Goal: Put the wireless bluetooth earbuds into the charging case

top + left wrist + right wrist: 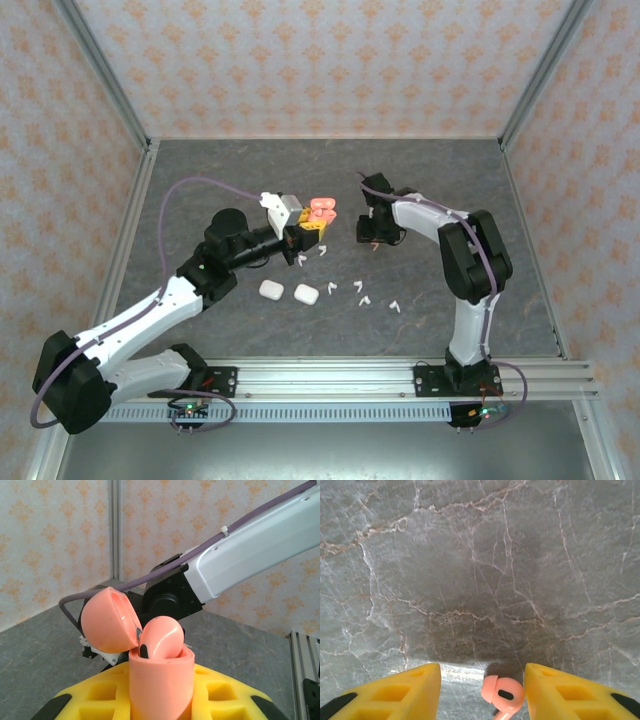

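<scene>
My left arm reaches in from the near-left corner, forearm angled toward the middle of the table (200, 180). The left gripper (308, 231) is clamped on the coral-pink charging case (161, 680), with its yellow fingers (225, 692) pressed against either side of the body. In the left wrist view the case stands upright with its lid (107, 622) hinged open to one side. One coral-pink earbud (161, 637) is already seated inside, bulb up. My right arm rises from its base, bends at the elbow and stretches leftward, wrist pointed down at the table just right of the case. The right gripper (482, 677) has its jaws moderately spread, and the second coral-pink earbud (504, 695) lies on the marbled surface between them. It sits close to the finger on the right of that view and clear of the other; I can't tell whether it touches. Six white earbuds (302, 260) lie scattered around two white cases (271, 290), both closed, nearer the arm bases than the held case.
</scene>
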Robot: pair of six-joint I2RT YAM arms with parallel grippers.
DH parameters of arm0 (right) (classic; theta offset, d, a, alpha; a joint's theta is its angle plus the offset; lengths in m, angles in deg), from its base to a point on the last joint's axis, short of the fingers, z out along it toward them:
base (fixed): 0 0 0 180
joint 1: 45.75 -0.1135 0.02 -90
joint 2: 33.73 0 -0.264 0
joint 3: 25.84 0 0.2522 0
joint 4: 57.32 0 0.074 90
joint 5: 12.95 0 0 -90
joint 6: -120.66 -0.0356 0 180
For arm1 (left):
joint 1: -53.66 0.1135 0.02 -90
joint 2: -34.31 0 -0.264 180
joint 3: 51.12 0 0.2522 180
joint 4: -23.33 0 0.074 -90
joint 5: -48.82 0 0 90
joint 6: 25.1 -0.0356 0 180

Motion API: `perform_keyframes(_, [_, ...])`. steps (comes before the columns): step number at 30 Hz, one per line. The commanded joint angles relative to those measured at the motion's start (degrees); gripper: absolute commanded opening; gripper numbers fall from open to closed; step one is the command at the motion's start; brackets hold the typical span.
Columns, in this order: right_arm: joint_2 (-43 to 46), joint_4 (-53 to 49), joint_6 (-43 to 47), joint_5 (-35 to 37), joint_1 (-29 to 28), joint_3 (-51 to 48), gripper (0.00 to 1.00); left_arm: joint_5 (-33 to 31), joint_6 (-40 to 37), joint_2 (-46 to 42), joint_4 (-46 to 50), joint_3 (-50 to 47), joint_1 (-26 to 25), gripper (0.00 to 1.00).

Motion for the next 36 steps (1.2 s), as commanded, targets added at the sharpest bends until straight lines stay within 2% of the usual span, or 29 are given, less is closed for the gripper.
perform_keyframes(1, [-1.5, -1.4, 0.7, 2.0, -0.5, 1.6, 0.44, -0.7, -1.2, -1.5, 0.1, -0.4, -0.4, 0.0])
perform_keyframes(9, [-2.1, -3.1, 1.3, 2.3, -1.1, 1.4, 0.43, -0.9, -1.5, -2.0, 0.5, -0.5, -0.4, 0.0])
perform_keyframes(21, [-0.6, -4.3, 2.5, 1.8, -1.0, 0.0, 0.26, -1.5, -1.8, -2.7, 1.6, -0.1, -0.4, 0.0])
perform_keyframes(24, [0.9, -3.6, 2.9, 1.8, -1.1, -0.6, 0.25, -1.7, -1.8, -2.6, 1.5, 0.1, -0.4, 0.0])
perform_keyframes(30, [6.4, -0.2, 4.1, 1.6, -1.2, -2.2, 0.25, -2.3, -1.1, -1.8, 0.3, 0.0, -0.4, 0.0])
perform_keyframes(36, [18.4, 6.9, 5.8, 0.5, -1.6, -6.5, 0.25, -2.0, 0.5, -0.3, -2.4, -0.1, -0.4, 0.0])
